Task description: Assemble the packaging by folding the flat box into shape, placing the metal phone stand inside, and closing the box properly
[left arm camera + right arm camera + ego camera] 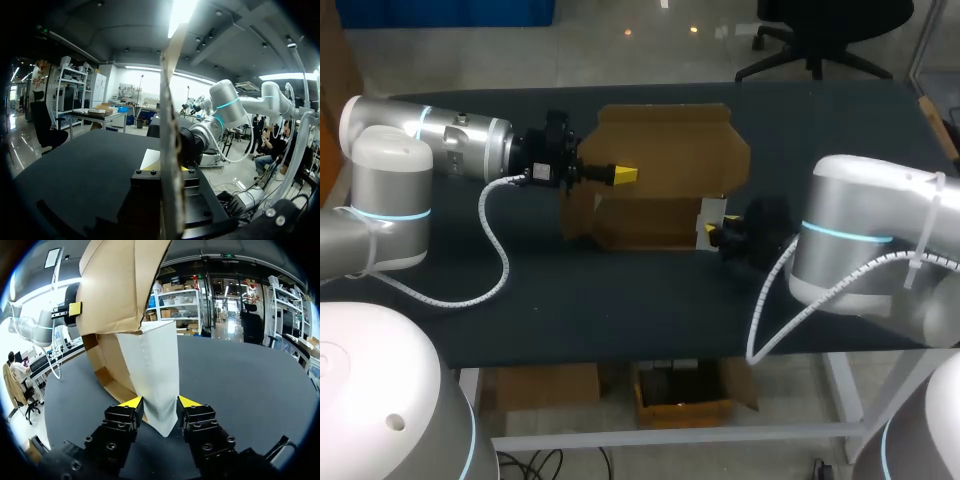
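So there's one brown cardboard box (670,170), sitting around the middle of the black table (620,310), a bit closer to the far edge. It's only half folded and its panels are open, not closed up.

Two arms are on it, one gripper each, two yellow-tipped fingers per gripper.

The left gripper (623,175) comes in from the table's left edge and has a brown box panel pinched between its fingers. In the left wrist view that panel runs edge-on right between them, and from the right wrist view you can see one yellow tip pressed on the outside of the flap.

The right gripper (161,401) is at the box's right end, on the side nearer the table's front edge. Its fingers are clamped on one white panel (152,375), one yellow tip on each side and both touching. The white piece stands upright ahead of the gripper, tucked under the brown flap, with its lower corner pointing down at the tabletop.
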